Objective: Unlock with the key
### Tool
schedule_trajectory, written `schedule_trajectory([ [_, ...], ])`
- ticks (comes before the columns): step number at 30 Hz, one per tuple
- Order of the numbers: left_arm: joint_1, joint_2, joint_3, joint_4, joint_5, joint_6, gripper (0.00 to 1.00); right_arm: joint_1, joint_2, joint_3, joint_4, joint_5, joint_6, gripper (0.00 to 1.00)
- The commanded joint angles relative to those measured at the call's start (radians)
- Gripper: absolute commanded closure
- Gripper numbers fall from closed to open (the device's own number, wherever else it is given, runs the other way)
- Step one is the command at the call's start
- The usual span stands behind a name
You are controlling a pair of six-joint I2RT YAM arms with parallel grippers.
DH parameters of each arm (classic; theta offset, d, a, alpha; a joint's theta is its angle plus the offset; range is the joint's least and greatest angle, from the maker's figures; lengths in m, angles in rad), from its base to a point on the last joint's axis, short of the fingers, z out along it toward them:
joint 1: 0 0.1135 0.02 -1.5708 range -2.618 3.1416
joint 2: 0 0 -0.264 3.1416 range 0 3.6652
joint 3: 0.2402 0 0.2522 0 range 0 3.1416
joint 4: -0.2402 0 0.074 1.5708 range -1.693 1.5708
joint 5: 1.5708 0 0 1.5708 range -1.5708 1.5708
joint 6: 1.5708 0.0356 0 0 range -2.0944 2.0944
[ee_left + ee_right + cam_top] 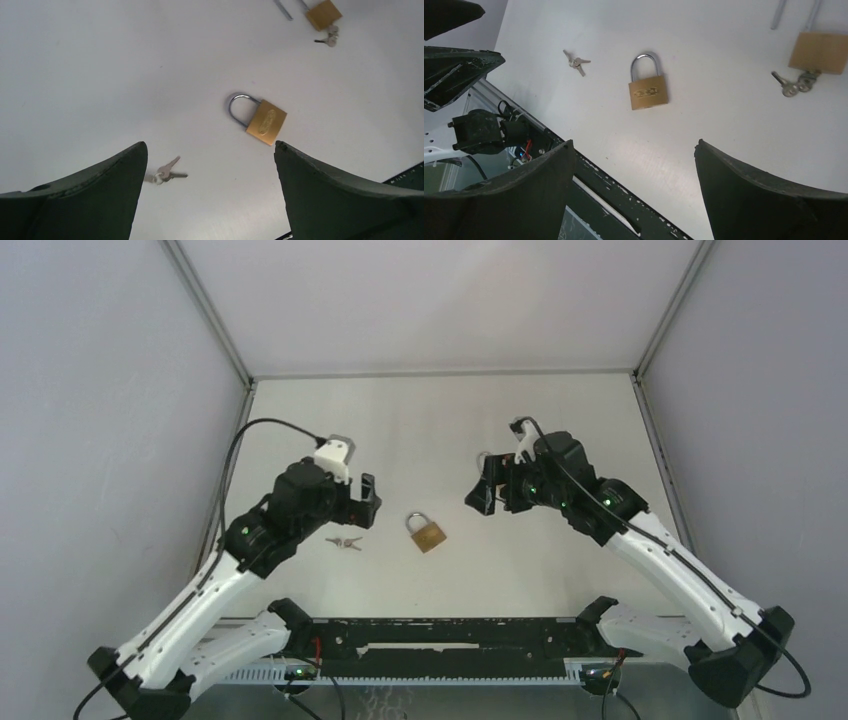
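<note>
1. Dark green left claw (210,150) gapes wide and empty above the white surface (100,75); right claw (634,147) is likewise spread, holding nothing.
2. Three small silver keys on a ring (165,172) lie flat beside the left claw's finger, apart from the brass padlock with steel shackle (265,122).
3. Judgement: centre over keys, drop low, pinch one blade.

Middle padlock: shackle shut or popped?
Shut. Both shackle legs enter the brass body of the middle padlock; the keys lie loose beside it, not inserted.
</note>
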Motion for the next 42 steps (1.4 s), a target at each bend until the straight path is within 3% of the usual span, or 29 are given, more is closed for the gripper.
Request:
schedule_trajectory([
  [1, 0.017, -0.157, -0.087, -0.125, -0.191, -0.124, 0.00, 0.060, 0.078, 0.074, 0.127, -0.008, -0.016, 0.06],
  [6, 0.020, -0.286, -0.124, -0.180, -0.283, -0.181, 0.00, 0.141, 0.185, 0.112, 0.175, 0.018, -0.026, 0.07],
  [13, 0.020, -0.295, -0.086, -0.297, -0.500, -0.304, 0.00, 0.251, 0.359, 0.198, 0.199, 0.048, -0.050, 0.08],
  [23, 0.019, -0.405, -0.134, -0.302, -0.486, -0.373, 0.01, 0.363, 0.599, 0.334, 0.204, 0.073, -0.086, 0.09],
  [31, 0.020, -0.444, -0.123, -0.345, -0.588, -0.414, 0.02, 0.417, 0.770, 0.460, 0.188, 0.072, -0.109, 0.11],
  [42, 0.019, -0.505, -0.111, -0.394, -0.688, -0.463, 0.03, 0.463, 1.024, 0.589, 0.272, -0.058, -0.264, 0.23],
])
